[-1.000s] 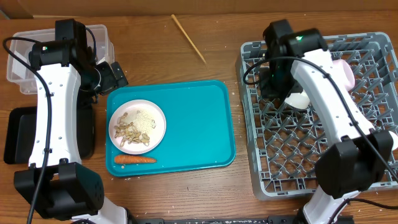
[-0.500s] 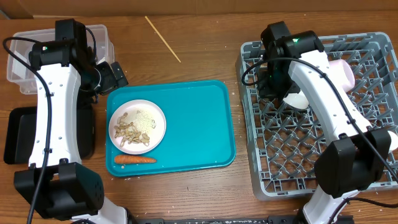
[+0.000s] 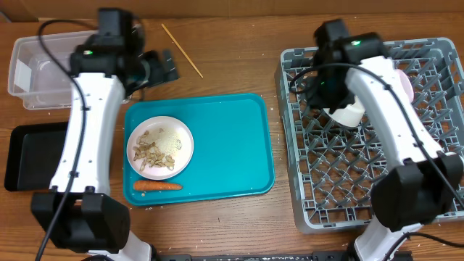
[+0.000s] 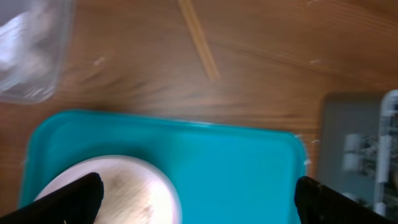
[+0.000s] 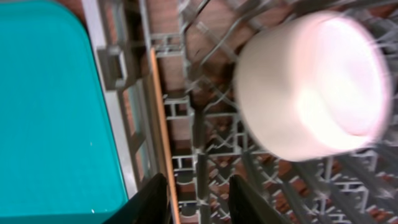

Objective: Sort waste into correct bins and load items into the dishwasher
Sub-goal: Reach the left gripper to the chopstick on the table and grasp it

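My left gripper (image 3: pixel 164 64) (image 4: pixel 202 202) is wide open and empty, above the back edge of the teal tray. A wooden chopstick (image 3: pixel 181 49) (image 4: pixel 198 38) lies on the table just beyond it. A white plate (image 3: pixel 160 147) (image 4: pixel 134 190) with beige scraps and rice sits on the tray, with a carrot (image 3: pixel 157 185) in front of it. My right gripper (image 3: pixel 319 94) (image 5: pixel 200 200) is open inside the grey rack (image 3: pixel 377 181), near its left wall. A thin wooden stick (image 5: pixel 160 124) lies along that wall by my left finger. A white bowl (image 3: pixel 348 114) (image 5: pixel 311 87) rests on the pegs.
The teal tray (image 3: pixel 225 145) (image 4: pixel 236 162) lies between the arms. The clear tub (image 3: pixel 36 72) (image 4: pixel 31 50) stands at the back left, with the black tray (image 3: pixel 29 156) in front of it. A pink bowl (image 3: pixel 402 83) stands in the rack's back right.
My left arm has swung right and back, from beside the tub to the tray's back edge. The chopstick on the table has shifted left. The right arm has barely moved.
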Robot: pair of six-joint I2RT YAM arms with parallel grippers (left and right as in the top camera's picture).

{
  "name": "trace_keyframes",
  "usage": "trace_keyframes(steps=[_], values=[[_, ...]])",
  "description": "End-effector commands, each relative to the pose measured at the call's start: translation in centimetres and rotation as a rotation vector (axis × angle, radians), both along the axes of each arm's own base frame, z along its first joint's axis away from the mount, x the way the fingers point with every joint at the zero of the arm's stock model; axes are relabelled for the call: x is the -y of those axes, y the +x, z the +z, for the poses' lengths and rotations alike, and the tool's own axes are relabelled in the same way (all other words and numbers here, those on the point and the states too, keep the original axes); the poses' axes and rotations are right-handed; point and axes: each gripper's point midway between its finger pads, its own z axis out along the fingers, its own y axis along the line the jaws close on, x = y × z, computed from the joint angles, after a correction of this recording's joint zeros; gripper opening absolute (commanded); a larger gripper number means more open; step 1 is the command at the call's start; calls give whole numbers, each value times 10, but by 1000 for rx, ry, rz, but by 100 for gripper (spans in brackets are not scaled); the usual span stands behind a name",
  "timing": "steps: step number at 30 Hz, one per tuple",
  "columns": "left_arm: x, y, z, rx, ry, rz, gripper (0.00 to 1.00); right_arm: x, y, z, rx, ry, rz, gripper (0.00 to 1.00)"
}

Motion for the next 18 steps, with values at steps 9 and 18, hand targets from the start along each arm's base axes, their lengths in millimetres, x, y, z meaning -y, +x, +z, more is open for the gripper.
trace_keyframes(steps=[9, 18], values=[[34, 99, -67, 88, -225, 222, 100, 107, 17, 93, 288, 12, -234, 54], [41, 145, -139, 82, -379, 338, 100, 133, 25, 99, 336, 127, -315, 55]])
